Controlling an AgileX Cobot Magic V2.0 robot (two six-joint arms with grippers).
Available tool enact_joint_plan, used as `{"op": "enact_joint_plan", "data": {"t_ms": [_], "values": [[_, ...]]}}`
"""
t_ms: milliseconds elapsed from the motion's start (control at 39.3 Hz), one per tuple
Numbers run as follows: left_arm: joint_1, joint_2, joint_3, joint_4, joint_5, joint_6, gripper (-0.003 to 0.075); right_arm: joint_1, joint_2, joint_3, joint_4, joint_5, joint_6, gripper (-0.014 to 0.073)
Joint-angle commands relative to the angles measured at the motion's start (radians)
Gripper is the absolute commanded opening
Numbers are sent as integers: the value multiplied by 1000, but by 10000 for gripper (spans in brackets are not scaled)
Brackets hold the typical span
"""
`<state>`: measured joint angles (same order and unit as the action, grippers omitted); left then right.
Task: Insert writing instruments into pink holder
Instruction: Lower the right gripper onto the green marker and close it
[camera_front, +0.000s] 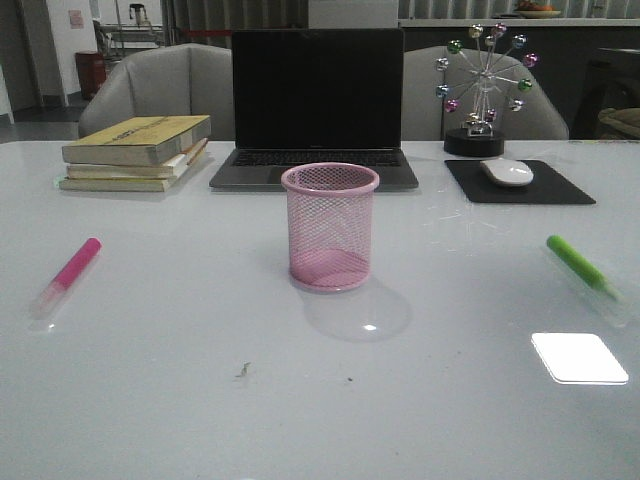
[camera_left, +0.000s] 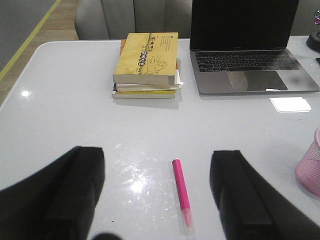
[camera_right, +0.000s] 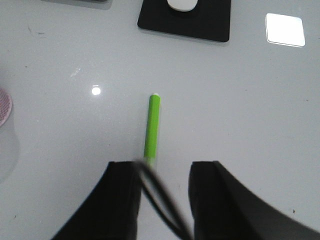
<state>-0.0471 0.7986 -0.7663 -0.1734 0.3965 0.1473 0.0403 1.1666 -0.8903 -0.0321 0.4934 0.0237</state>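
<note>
Two markers, pink and green, lay either side of the cup; both arms' fingers stood open. Smooth barrels might roll away when pinched.

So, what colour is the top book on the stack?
Yellow top book, clearest in the left wrist view.

A stack of books is seen at the upper left of the white table, with an open laptop at upper centre. At the upper right, a white mouse is set on a black mouse pad, and a Ferris-wheel ornament is placed just behind it.
</note>
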Motion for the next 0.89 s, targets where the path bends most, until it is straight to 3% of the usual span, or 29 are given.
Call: {"op": "enact_joint_plan", "data": {"t_ms": [0, 305, 865], "values": [[-2, -3, -31, -14, -70, -3, 510, -2, 80, -119, -2, -39, -5, 378], [-2, -3, -31, -14, -70, -3, 510, -2, 339, -353, -2, 158, -5, 378], [-2, -3, -31, -14, -70, -3, 510, -2, 588, -425, 62, 189, -5, 378]]}}
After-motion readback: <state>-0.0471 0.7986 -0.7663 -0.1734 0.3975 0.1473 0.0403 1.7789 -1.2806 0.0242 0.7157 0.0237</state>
